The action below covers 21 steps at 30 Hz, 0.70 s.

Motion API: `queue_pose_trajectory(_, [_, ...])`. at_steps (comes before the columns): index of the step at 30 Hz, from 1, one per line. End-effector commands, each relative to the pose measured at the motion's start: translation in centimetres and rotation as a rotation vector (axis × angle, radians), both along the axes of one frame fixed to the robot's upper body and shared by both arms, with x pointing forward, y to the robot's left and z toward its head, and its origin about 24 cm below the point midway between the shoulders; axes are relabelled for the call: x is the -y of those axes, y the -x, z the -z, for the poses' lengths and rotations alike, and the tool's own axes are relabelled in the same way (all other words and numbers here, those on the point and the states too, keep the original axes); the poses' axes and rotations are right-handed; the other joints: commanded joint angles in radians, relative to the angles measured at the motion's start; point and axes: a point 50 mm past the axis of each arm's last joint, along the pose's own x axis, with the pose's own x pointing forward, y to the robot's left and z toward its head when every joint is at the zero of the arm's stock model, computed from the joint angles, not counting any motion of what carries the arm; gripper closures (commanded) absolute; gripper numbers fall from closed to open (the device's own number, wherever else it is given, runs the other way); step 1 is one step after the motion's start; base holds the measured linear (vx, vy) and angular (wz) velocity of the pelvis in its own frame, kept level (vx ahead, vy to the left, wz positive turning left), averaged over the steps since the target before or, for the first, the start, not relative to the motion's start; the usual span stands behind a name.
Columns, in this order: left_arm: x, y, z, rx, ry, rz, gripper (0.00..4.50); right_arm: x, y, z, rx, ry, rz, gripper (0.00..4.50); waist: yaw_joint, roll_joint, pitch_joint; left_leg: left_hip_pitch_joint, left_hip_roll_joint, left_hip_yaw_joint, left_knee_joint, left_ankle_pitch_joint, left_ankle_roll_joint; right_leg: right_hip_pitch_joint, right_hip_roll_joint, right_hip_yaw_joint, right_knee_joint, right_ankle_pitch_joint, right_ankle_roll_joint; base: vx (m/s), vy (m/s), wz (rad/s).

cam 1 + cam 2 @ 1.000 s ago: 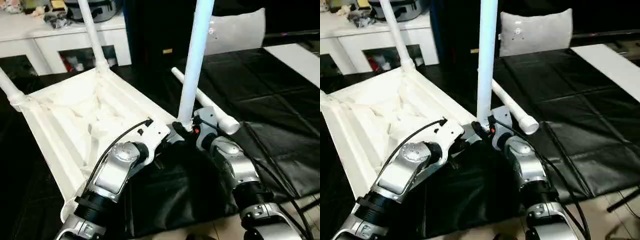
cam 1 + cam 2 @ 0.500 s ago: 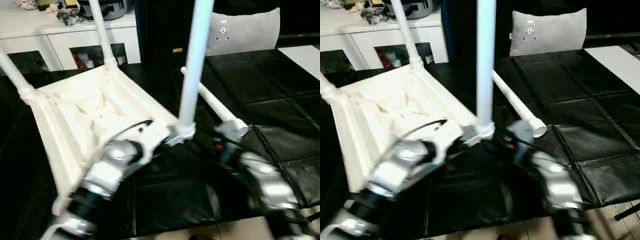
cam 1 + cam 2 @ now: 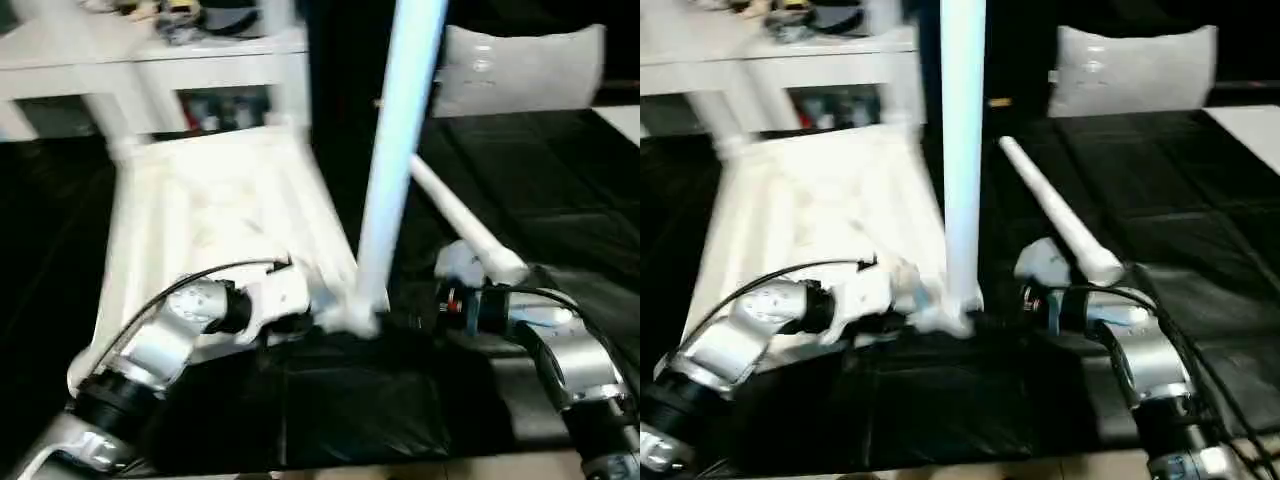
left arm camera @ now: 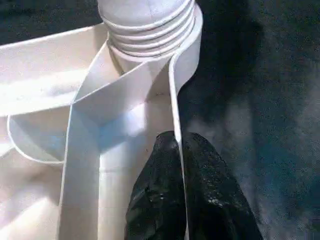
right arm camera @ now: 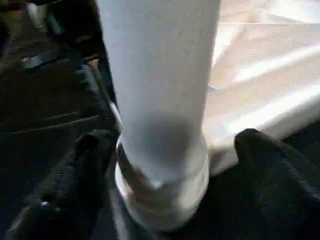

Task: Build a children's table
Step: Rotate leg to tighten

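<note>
From the head camera, the white tabletop (image 3: 215,215) lies upside down on the black mat (image 3: 560,170). A tall leg (image 3: 395,160) stands up in its near corner. A loose leg (image 3: 1055,215) lies on the mat just beside it, likely waiting for its turn.

In the left wrist view, the left gripper (image 4: 180,165) has its two black fingers pinched on the thin side wall of the tabletop, probably to keep it from sliding.

In the right wrist view, the right gripper (image 5: 165,150) has its fingers apart, one on each side of the leg's base. They seem not to touch it, though the view is blurry.
</note>
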Motion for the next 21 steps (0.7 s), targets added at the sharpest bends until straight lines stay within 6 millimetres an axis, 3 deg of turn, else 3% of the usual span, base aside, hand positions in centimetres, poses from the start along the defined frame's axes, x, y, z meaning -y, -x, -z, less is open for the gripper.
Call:
queue_pose_trajectory(1, [0.5, 0.7, 0.7, -0.026, -0.051, 0.094, 4.50, -0.1, -0.1, -0.1, -0.008, 0.001, -0.034, 0.72, -0.005, -0.011, -0.072, 0.001, 0.030, 0.002, -0.070, -0.155, 0.096, 0.061, -0.060, 0.060, -0.048, -0.296, -0.155, 0.000, 0.000, 0.00])
queue_pose_trajectory(2, [0.4, 0.7, 0.7, -0.027, -0.058, 0.106, 4.50, -0.4, -0.2, -0.1, -0.017, 0.005, -0.054, 0.72, -0.006, -0.015, -0.071, 0.000, 0.029, 0.003, -0.070, -0.159, 0.094, 0.063, -0.060, 0.060, -0.050, -0.305, -0.151, 0.000, 0.000, 0.00])
queue_pose_trajectory(9, [0.3, 0.6, 0.7, -0.022, -0.064, 0.139, 4.50, -1.2, -0.2, 0.0, -0.037, 0.018, -0.115, 1.39, -0.013, -0.016, -0.066, 0.006, 0.023, 0.005, -0.072, -0.205, 0.073, 0.059, -0.060, 0.056, -0.070, -0.447, -0.094, 0.000, 0.000, 0.00])
queue_pose_trajectory(15, [0.2, 0.5, 0.8, -0.023, -0.065, 0.150, 4.50, -1.3, 0.0, 0.4, -0.061, 0.027, -0.147, 1.79, -0.012, -0.016, -0.069, 0.004, 0.024, 0.005, -0.071, -0.188, 0.079, 0.060, -0.057, 0.057, -0.063, -0.401, -0.108, 0.000, 0.000, 0.00])
queue_pose_trajectory(21, [-0.2, 0.5, 1.0, -0.030, -0.073, 0.144, 4.50, -1.4, 0.2, 0.6, -0.075, 0.032, -0.160, 2.04, -0.012, -0.017, -0.067, 0.005, 0.023, 0.006, -0.072, -0.193, 0.077, 0.060, -0.058, 0.055, -0.067, -0.431, -0.102, 0.000, 0.000, 0.00])
